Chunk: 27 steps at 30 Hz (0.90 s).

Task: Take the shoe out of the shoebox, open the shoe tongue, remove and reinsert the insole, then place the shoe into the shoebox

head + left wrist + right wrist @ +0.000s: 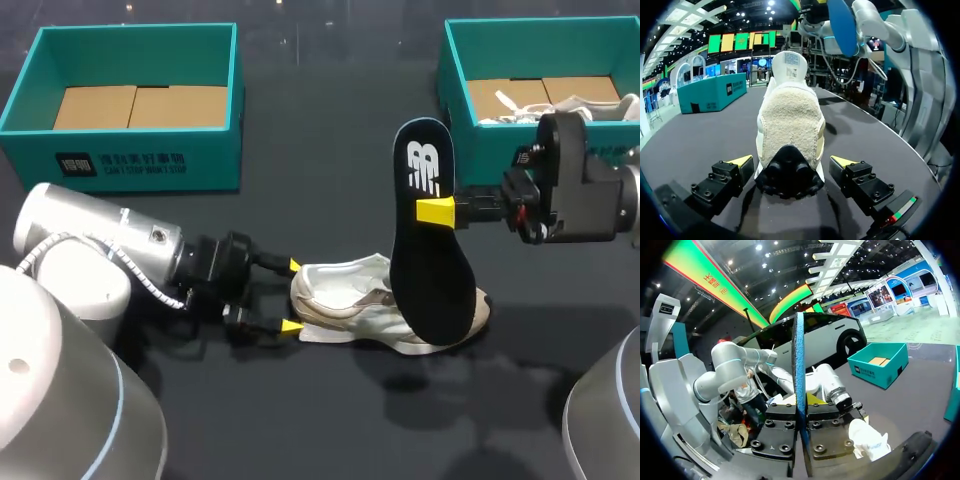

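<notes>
both mid-table: right hand (437, 211) tight on upright insole (430, 275), left hand (292, 296) open astride shoe (345, 298)

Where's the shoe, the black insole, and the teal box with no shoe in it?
shoe (342, 292): head view, its white heel end.
insole (432, 270): head view, middle of its black face.
teal box (215, 158): head view, its front wall.

Left arm (100, 245), silver-grey, enters from left side, lying low and near level above dark table (300, 420), black left wrist (215, 262) aimed rightward. Left jaws spread wide, yellow fingertips (740, 161) one each side of white sneaker (345, 300) heel, just beside it. Right arm (628, 205) enters from right, held higher, dark right wrist (565, 185) level, aimed leftward. Right jaws pinched together on black foam insole (430, 250), gripping its edge mid-length, insole standing on end.
</notes>
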### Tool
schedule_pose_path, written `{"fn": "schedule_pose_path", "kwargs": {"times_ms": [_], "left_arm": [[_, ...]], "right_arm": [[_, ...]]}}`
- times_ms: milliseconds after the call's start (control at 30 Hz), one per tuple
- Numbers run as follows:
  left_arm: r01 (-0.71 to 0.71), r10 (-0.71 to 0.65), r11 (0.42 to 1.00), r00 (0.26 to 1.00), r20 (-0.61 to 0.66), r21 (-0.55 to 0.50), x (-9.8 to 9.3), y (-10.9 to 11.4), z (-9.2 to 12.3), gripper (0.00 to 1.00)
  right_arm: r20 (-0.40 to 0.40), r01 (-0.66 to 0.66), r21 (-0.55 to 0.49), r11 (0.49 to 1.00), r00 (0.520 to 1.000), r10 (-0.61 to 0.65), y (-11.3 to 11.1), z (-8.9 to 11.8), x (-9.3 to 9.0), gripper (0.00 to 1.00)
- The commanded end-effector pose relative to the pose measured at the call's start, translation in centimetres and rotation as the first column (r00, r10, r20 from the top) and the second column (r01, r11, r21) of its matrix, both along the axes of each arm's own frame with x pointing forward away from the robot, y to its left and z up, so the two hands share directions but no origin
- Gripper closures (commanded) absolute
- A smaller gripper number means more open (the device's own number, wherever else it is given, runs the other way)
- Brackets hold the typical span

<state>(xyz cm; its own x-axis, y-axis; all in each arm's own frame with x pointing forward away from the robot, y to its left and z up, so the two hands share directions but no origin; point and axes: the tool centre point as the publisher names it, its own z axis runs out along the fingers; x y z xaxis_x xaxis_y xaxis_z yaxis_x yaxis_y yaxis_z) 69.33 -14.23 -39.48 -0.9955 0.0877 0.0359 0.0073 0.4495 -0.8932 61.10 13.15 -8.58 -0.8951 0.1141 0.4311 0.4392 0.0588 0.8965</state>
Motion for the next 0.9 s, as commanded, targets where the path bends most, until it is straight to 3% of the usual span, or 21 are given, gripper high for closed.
{"fn": "schedule_pose_path", "kwargs": {"times_ms": [33, 433, 500, 567, 600, 667, 900], "left_arm": [[0.100, -0.124, 0.965, 0.989, 0.083, 0.242, 0.4, 2.6, 3.4, 0.00], [0.100, -0.124, 0.965, 0.989, 0.083, 0.242, 0.4, 2.6, 3.4, 0.00], [0.085, -0.123, 0.935, 0.988, 0.091, 0.345, 0.0, 1.4, 4.0, 0.00], [0.099, -0.108, 0.881, 0.994, -0.008, 0.463, 0.2, 0.6, 4.3, 0.00], [0.129, -0.110, 0.818, 0.992, -0.067, 0.561, 0.2, 0.1, 4.3, 0.00], [0.119, -0.029, 0.624, 0.991, -0.129, 0.773, 0.3, -0.3, 4.1, 0.00], [0.119, -0.029, 0.624, 0.991, -0.129, 0.773, 0.3, -0.3, 4.1, 0.00]], "right_arm": [[-0.001, 0.001, -0.001, 1.000, 1.000, -0.001, 0.1, -0.1, 0.0, 1.00], [-0.001, 0.001, -0.001, 1.000, 1.000, -0.001, 0.1, -0.1, 0.0, 1.00], [-0.001, 0.001, -0.001, 1.000, 1.000, -0.001, 0.1, -0.1, 0.0, 1.00], [-0.001, 0.001, -0.001, 1.000, 1.000, -0.001, 0.1, -0.1, 0.0, 1.00], [-0.001, 0.001, -0.001, 1.000, 1.000, -0.001, 0.1, -0.1, 0.0, 1.00], [-0.001, 0.001, -0.001, 1.000, 1.000, -0.001, 0.1, -0.1, 0.0, 1.00], [-0.001, 0.001, -0.001, 1.000, 1.000, -0.001, 0.1, -0.1, 0.0, 1.00]]}}
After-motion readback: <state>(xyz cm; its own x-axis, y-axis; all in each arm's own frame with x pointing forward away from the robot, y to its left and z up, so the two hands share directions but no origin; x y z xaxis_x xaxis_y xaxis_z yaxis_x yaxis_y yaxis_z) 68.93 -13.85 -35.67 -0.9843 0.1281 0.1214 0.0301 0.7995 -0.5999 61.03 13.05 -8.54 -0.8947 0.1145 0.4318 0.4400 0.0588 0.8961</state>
